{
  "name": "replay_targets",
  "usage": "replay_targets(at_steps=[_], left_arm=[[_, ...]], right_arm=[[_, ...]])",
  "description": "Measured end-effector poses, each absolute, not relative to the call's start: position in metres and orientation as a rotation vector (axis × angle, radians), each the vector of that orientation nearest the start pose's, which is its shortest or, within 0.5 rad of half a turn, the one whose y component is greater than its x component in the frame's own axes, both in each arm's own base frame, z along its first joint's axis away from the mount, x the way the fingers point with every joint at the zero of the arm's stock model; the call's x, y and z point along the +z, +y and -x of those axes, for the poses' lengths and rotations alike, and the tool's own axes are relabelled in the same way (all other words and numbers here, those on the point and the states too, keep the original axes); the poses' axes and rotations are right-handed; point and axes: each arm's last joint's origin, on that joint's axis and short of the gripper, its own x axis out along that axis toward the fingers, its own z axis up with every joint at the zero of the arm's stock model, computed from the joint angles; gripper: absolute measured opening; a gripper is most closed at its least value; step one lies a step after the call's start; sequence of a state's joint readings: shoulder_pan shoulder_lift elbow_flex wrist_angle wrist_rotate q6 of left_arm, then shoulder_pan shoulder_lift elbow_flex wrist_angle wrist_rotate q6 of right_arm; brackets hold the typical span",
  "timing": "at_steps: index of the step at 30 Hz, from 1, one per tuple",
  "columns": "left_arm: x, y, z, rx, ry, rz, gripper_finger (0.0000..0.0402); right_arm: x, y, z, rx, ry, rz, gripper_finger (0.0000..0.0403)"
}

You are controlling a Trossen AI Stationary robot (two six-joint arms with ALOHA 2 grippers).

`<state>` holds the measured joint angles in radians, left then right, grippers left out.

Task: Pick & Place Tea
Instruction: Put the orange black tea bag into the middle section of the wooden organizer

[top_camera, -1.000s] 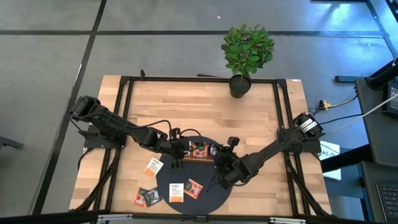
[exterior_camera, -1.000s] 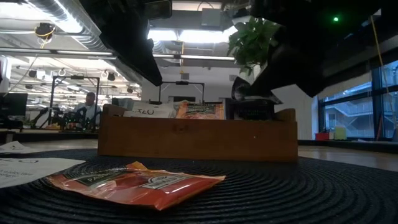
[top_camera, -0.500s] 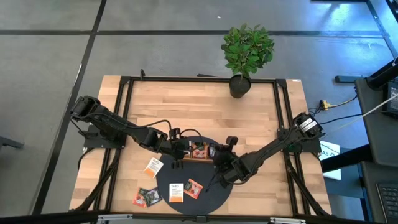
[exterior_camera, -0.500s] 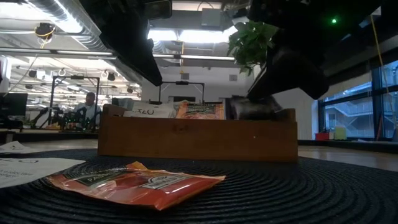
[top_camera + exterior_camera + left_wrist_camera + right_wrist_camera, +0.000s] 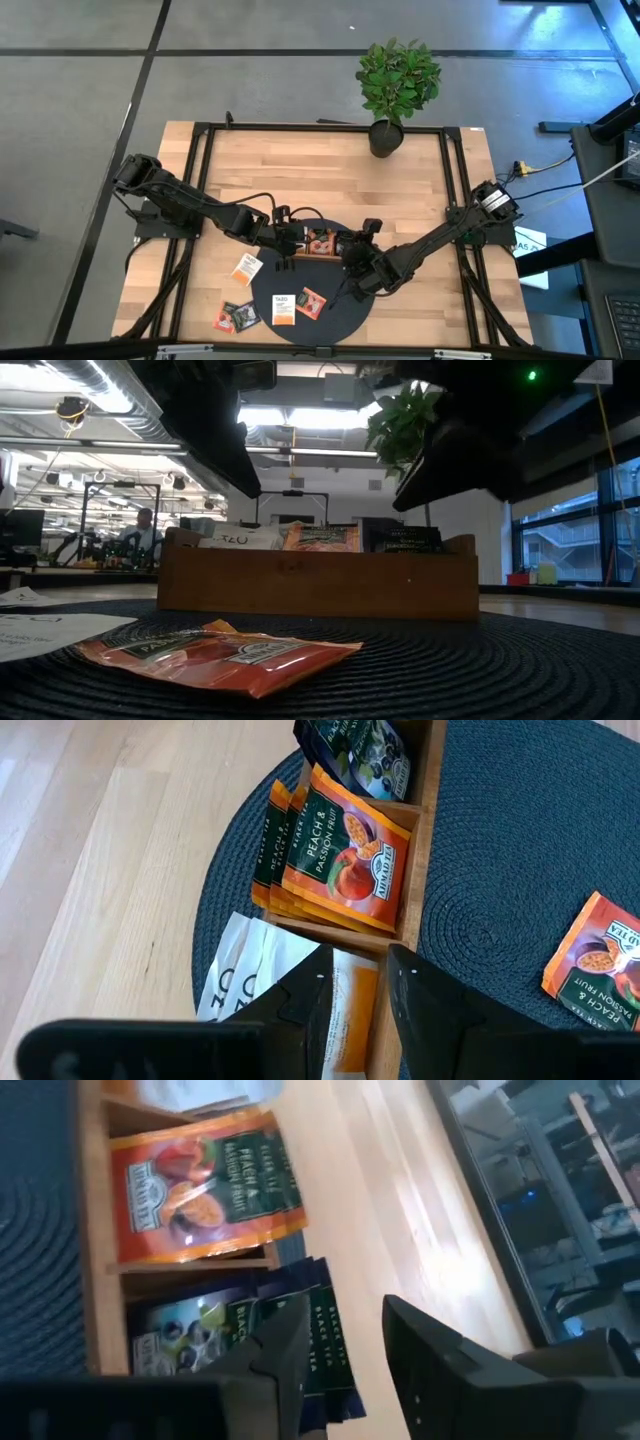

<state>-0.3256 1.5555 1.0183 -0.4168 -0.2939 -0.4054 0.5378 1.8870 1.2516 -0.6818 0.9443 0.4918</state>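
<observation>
My right gripper (image 5: pixel 340 1355) has parted its fingers and released the dark sachet (image 5: pixel 240 1350), which now rests in the end compartment of the wooden tray (image 5: pixel 316 580) (delivery apparently complete). My left gripper (image 5: pixel 355 995), empty, hovers over the white-sachet compartment. Loose sachets, including an orange sachet (image 5: pixel 215 653), remain on the mat.

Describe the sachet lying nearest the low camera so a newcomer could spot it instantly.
Start at the round dark woven mat on the table and look in front of the wooden tray. The orange sachet lies flat there. Unlike the white sachets beside it, it is bright orange and crinkled.
</observation>
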Motion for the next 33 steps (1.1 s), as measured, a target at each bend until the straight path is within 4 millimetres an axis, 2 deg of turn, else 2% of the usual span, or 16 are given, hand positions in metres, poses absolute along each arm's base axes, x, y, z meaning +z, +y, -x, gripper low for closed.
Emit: replay_targets(at_steps=[3,5,8,13,16,21,27,33], left_arm=[[0.216,-0.092,-0.299,0.154,0.893,0.086,0.0095],[0.216,-0.092,-0.299,0.153,0.892,0.087,0.0095],[0.216,-0.093,-0.300,0.133,0.887,0.101,0.0095],[0.222,-0.100,-0.306,0.004,0.830,0.182,0.0095],[0.224,-0.114,-0.305,-0.098,0.813,0.202,0.0095],[0.219,-0.153,-0.303,-0.218,0.747,0.205,0.0095],[0.191,-0.195,-0.310,-0.273,0.662,0.216,0.0095],[0.149,-0.216,-0.312,-0.228,0.748,0.307,0.0095]], right_arm=[[0.187,0.167,-0.321,-0.508,0.881,0.423,0.0130],[0.192,0.170,-0.322,-0.404,0.966,0.370,0.0130],[0.189,0.176,-0.323,-0.214,1.068,0.290,0.0130],[0.177,0.180,-0.326,-0.088,1.034,0.273,0.0130],[0.175,0.184,-0.331,-0.023,0.968,0.271,0.0130],[0.178,0.193,-0.339,0.177,0.871,0.230,0.0130],[0.184,0.198,-0.346,0.254,0.775,0.180,0.0130],[0.187,0.201,-0.348,0.268,0.754,0.091,0.0130]])
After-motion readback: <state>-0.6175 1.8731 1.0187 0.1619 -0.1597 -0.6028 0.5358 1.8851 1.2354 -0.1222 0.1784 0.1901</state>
